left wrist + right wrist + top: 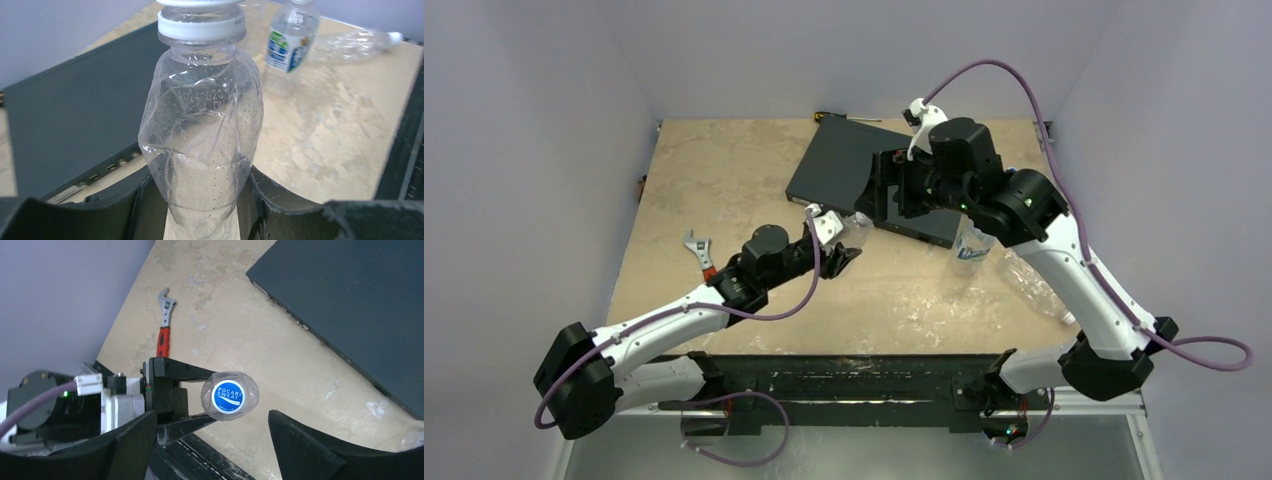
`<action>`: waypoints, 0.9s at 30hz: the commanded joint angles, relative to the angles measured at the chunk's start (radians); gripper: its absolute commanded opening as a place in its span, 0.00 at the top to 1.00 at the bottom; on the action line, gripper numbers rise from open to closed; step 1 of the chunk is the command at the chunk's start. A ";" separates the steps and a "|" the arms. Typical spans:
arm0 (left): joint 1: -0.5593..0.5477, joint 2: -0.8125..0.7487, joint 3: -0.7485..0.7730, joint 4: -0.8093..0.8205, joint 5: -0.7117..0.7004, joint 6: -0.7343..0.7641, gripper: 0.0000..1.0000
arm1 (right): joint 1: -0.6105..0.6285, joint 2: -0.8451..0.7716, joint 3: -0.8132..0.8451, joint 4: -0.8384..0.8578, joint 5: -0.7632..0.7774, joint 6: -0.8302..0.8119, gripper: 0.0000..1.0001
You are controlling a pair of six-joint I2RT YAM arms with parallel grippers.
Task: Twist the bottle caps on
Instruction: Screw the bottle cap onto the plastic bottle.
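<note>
My left gripper [202, 197] is shut on the lower body of a crumpled clear bottle [200, 130], holding it upright above the table. A cap [228, 396], blue on top with white lettering, sits on that bottle's neck; from the left wrist view its side looks white [201, 24]. My right gripper [215, 442] hangs over the cap with its jaws wide apart, touching nothing. In the top view the left gripper [842, 250] and bottle [859, 228] lie just below the right gripper [892, 192]. A labelled bottle [291, 45] stands upright further right, and another bottle [360, 42] lies flat.
A flat black box [844, 170] lies at the back centre, partly under the right wrist. A red-handled wrench [699, 250] lies left of the left arm. A screwdriver [839, 117] rests at the far edge. The lying bottle [1039, 285] sits beside the right arm.
</note>
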 commanded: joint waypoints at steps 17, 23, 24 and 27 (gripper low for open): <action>0.041 -0.126 0.000 -0.200 0.692 -0.087 1.00 | 0.002 -0.155 -0.141 -0.034 -0.497 -0.445 0.37; 0.045 -0.125 0.005 -0.202 0.726 -0.086 1.00 | 0.006 -0.174 -0.190 -0.043 -0.544 -0.442 0.37; 0.045 -0.124 0.006 -0.203 0.728 -0.085 1.00 | 0.007 -0.175 -0.195 -0.047 -0.543 -0.442 0.37; 0.048 -0.122 0.008 -0.201 0.737 -0.084 1.00 | 0.008 -0.175 -0.209 -0.052 -0.534 -0.437 0.40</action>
